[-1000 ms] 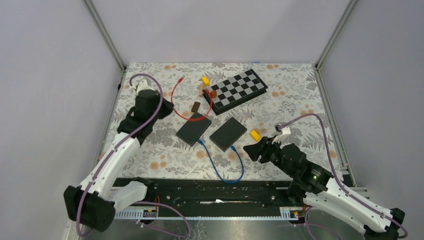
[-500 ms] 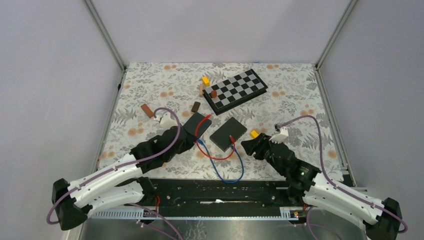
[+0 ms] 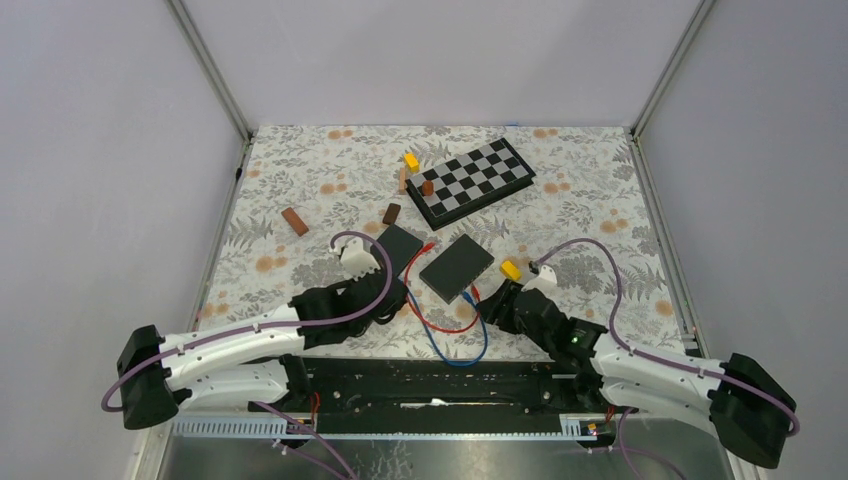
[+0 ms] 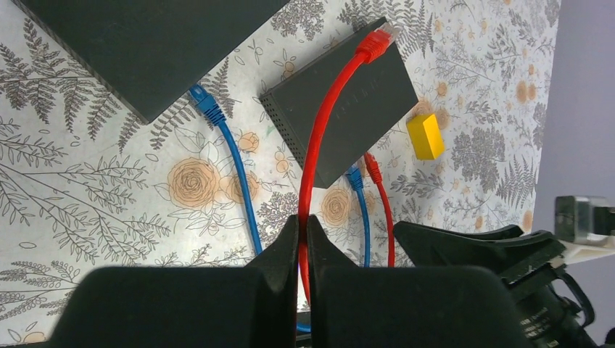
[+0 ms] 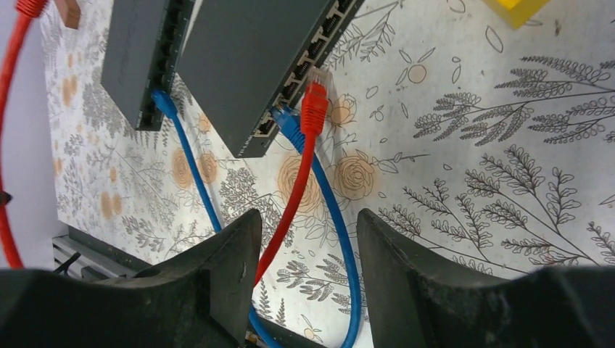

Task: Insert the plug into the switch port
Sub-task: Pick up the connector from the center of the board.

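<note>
In the left wrist view my left gripper (image 4: 303,226) is shut on a red cable (image 4: 313,156). That cable's free plug (image 4: 376,43) hangs over the top of the right-hand dark switch (image 4: 362,109). In the right wrist view the cable's other red plug (image 5: 314,109) lies at that switch's (image 5: 254,51) port row beside a blue plug (image 5: 288,122). Its clear tip touches the ports; I cannot tell whether it is seated. My right gripper (image 5: 308,230) stands open just behind it, with the red and blue cables running between its fingers. From above, the left gripper (image 3: 400,298) and right gripper (image 3: 487,300) flank the switch (image 3: 457,267).
A second dark switch (image 3: 402,240) lies left of the first, with a blue cable (image 3: 470,352) looping from it to the right-hand switch. A yellow block (image 3: 510,269) sits by the right wrist. A chessboard (image 3: 470,180), small brown blocks (image 3: 294,221) and another yellow block (image 3: 411,160) lie farther back.
My left arm has swung from the back left to the front middle, dragging the red cable with it. My right gripper has come down beside the switch's ports.
</note>
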You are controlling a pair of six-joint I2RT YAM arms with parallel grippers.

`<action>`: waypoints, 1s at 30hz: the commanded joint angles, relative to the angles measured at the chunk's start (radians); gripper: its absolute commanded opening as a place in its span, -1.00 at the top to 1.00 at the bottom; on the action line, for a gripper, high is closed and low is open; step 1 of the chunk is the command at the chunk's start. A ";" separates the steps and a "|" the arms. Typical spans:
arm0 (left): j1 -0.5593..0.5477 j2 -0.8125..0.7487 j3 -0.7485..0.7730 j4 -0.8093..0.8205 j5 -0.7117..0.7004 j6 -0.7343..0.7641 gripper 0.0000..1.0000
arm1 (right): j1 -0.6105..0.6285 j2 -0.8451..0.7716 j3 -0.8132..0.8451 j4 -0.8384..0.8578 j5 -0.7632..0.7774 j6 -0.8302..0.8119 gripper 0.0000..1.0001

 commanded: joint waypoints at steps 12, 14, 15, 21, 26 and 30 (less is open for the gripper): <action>-0.022 0.012 -0.016 0.044 -0.038 -0.033 1.00 | 0.000 0.219 0.016 0.226 -0.086 0.062 0.19; -0.022 0.015 -0.017 0.046 -0.038 -0.032 1.00 | 0.001 0.216 0.020 0.226 -0.091 0.054 0.46; -0.023 0.013 -0.018 0.049 -0.037 -0.027 1.00 | 0.001 0.208 0.021 0.223 -0.090 0.051 0.58; -0.023 -0.020 -0.012 0.090 -0.032 0.013 1.00 | 0.001 0.065 0.036 0.148 -0.029 -0.018 1.00; -0.023 -0.057 0.051 0.146 0.001 0.138 0.41 | 0.001 -0.141 0.047 0.120 0.032 -0.241 1.00; -0.023 -0.096 0.118 0.166 0.027 0.216 0.15 | 0.001 -0.305 0.082 0.102 0.030 -0.430 1.00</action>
